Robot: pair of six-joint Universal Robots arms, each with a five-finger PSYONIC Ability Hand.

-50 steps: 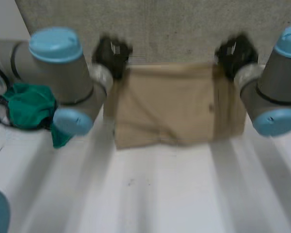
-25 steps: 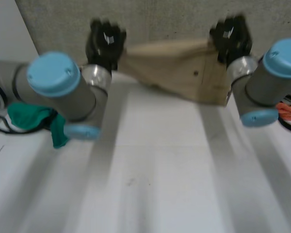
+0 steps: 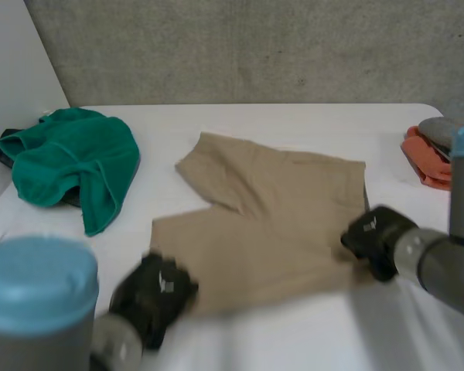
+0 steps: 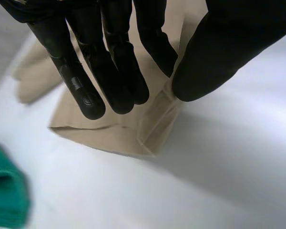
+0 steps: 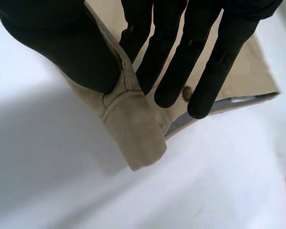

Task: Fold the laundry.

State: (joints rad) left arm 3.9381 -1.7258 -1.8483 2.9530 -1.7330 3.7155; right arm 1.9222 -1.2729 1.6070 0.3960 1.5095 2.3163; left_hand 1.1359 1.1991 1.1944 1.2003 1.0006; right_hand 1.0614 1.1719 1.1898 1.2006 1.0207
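Tan shorts (image 3: 271, 209) lie spread on the white table (image 3: 294, 340), legs toward the left. My left hand (image 3: 151, 290) is at their near left corner; in the left wrist view its fingers (image 4: 109, 71) and thumb pinch that corner of the shorts (image 4: 109, 129). At the near right corner sits my right hand (image 3: 375, 236). The right wrist view has its fingers (image 5: 171, 71) and thumb pinching the thick hem of the shorts (image 5: 133, 129), which sticks out below the thumb.
A crumpled green garment (image 3: 69, 166) lies at the table's far left, its edge near my left hand (image 4: 5, 200). Folded orange cloth (image 3: 427, 158) sits at the far right edge. A grey wall runs behind the table.
Both hands, which held the shorts up at the far side, have swung back toward me. The shorts now lie on the table, with the hands at the near corners.
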